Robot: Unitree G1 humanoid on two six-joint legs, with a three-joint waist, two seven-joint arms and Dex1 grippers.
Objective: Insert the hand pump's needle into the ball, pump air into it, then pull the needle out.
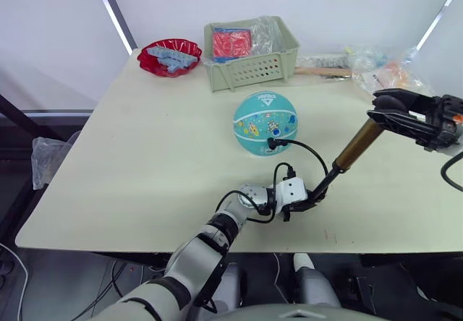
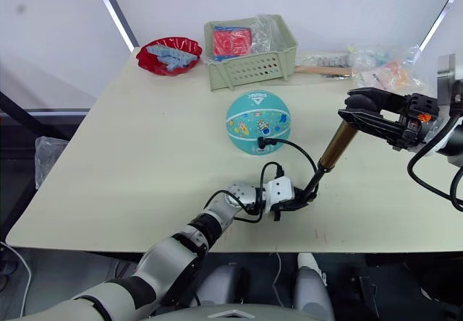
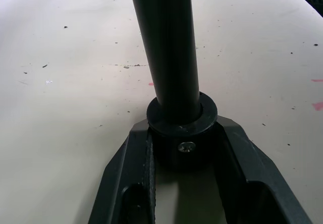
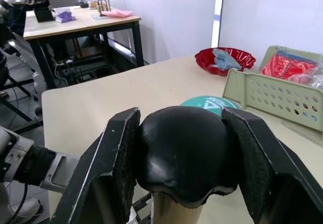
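The teal ball [image 1: 265, 123] rests on the table's middle. The hand pump [image 1: 357, 145] stands tilted to its right, gold barrel uppermost. My right gripper [image 1: 392, 113] is shut on the pump's black top end [image 4: 181, 153]. My left gripper [image 1: 311, 199] is shut on its black lower end [image 3: 181, 133], low over the table. The thin black hose [image 1: 312, 155] loops from near that lower end to the ball's near side. There the needle's black fitting [image 1: 273, 144] sits against the ball; the pin itself is hidden.
A green basket [image 1: 253, 69] with red packets stands behind the ball, and a red bowl [image 1: 170, 57] is at the back left. Plastic bags [image 1: 380, 71] lie at the back right. The table's near edge [image 1: 217, 247] runs just under my left wrist.
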